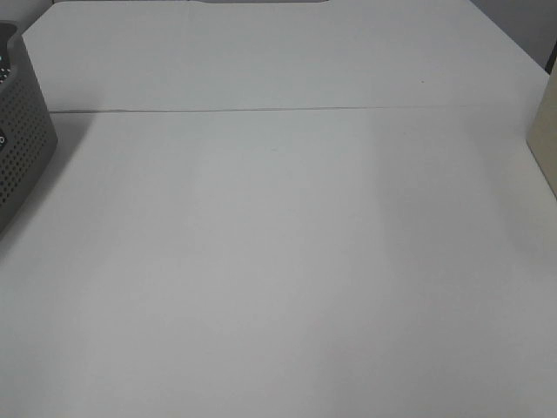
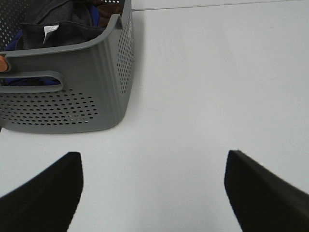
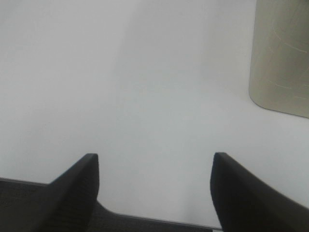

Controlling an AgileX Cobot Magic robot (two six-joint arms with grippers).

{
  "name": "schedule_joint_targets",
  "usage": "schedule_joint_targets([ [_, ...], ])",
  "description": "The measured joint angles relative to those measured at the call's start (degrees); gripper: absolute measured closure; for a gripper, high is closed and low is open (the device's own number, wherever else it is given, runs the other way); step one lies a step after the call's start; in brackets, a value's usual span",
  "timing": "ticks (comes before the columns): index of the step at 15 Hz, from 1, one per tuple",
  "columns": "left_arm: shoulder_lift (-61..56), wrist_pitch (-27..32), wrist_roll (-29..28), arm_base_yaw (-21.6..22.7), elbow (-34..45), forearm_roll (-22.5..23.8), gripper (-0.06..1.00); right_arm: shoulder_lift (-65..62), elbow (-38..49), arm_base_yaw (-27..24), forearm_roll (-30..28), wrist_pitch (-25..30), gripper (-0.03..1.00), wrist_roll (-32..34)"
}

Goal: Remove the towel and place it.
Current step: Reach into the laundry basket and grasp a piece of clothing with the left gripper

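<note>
— since the towel (image 2: 63, 29) is what matters, where on the white desk (image 1: 278, 261) is it?
— it is bunched inside the grey perforated basket (image 2: 72, 106), dark cloth with a small white tag (image 2: 49, 31) showing; a bit of blue fabric (image 2: 14, 39) peeks beside it; the basket stands at the desk's left edge, toward the far corner.
— and the left pincer?
— the left pincer (image 2: 152, 154) is spread wide, its two black fingers (image 2: 48, 193) well apart with only bare desk between them; it grips nothing; it sits near the basket, apart from it, not touching wall or towel.
— the right one?
— the right pincer (image 3: 154, 155) is likewise spread wide and has hold of nothing; bare desk shows between its fingers; a beige, round-cornered object (image 3: 282, 58) lies near it at the desk's right edge; what that object is i cannot tell.
— anything else on the desk?
— a thin seam (image 1: 278, 109) runs across from left edge to right edge, in the far half; the basket's handle slot (image 2: 31, 77) faces the left pincer; an orange-brown thing (image 2: 2, 63) shows at the basket's rim, too cut off to name.
</note>
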Motion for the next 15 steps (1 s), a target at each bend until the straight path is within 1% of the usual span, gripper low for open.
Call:
schedule_joint_targets([
  [15,0.0,0.0,0.0,0.0,0.0,0.0,0.19,0.0,0.0,0.0,-0.1,0.0,0.32,0.0],
])
